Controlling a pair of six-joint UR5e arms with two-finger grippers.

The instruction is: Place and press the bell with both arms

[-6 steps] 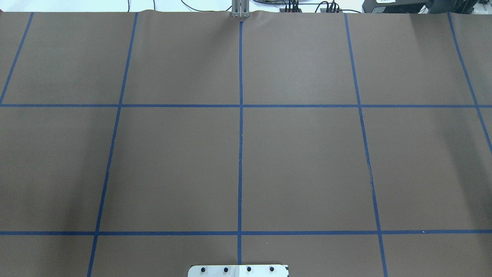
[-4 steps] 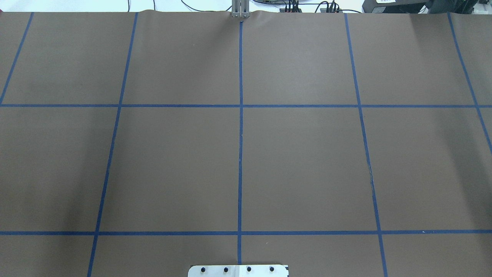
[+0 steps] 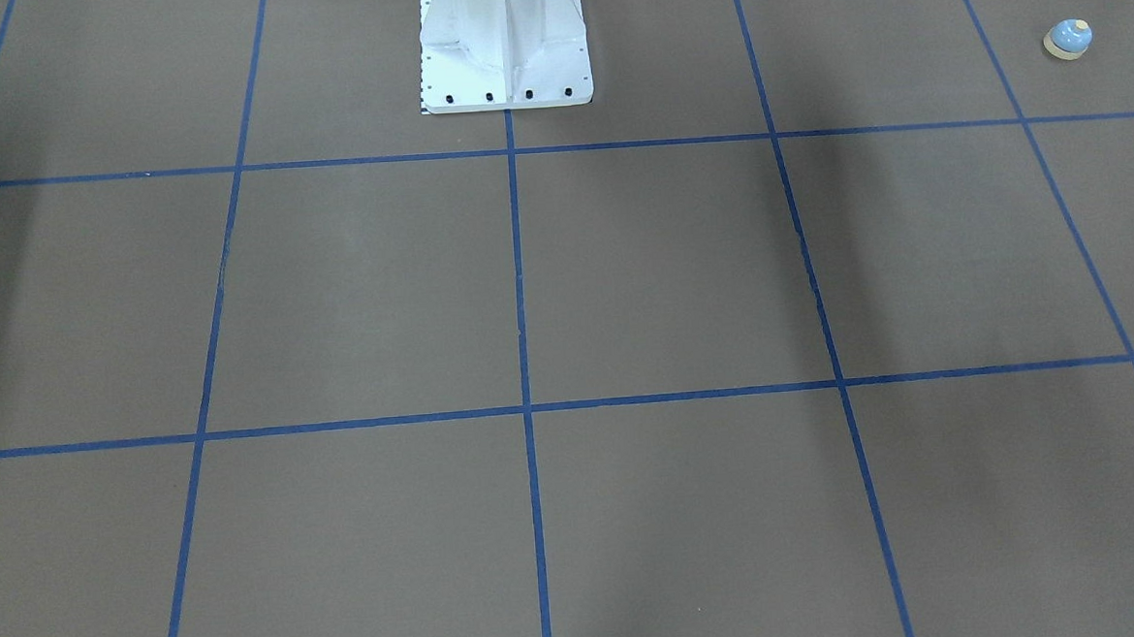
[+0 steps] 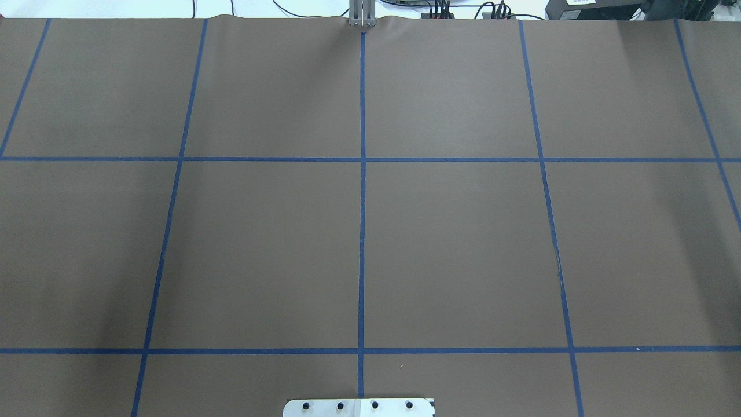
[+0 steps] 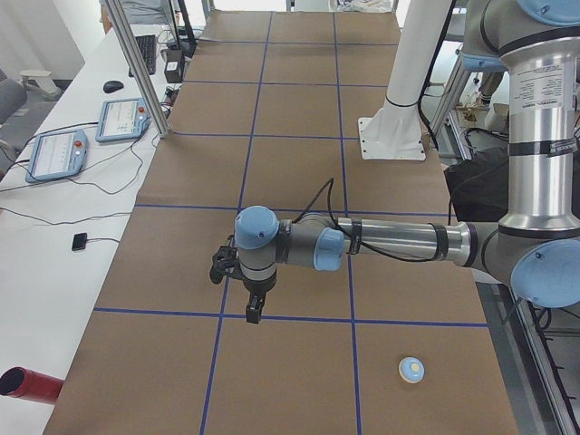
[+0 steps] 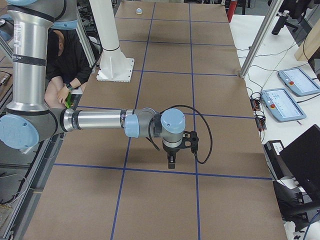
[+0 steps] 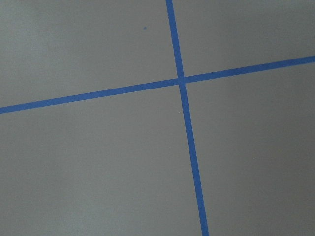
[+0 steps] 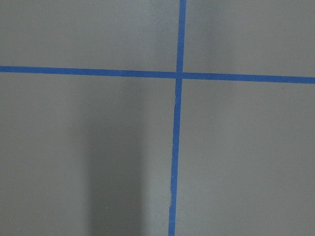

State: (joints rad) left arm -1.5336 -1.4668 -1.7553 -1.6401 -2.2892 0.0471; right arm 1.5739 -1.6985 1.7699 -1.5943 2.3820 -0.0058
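The light-blue bell (image 3: 1068, 39) with its cream button stands upright on the brown table, near the robot's side at its far left. It also shows in the exterior left view (image 5: 411, 369) and, far away, in the exterior right view (image 6: 139, 10). My left gripper (image 5: 255, 314) points down over a blue tape line, well away from the bell, towards the table's middle. My right gripper (image 6: 171, 163) points down over the table at the other end. Both show only in the side views, so I cannot tell if they are open or shut. The wrist views show only bare mat and tape.
The white pedestal base (image 3: 505, 60) is bolted at the table's robot-side middle. A side table with teach pendants (image 5: 56, 154) and a red cylinder (image 5: 27, 385) runs along the far edge. A seated person (image 6: 65, 60) is behind the robot.
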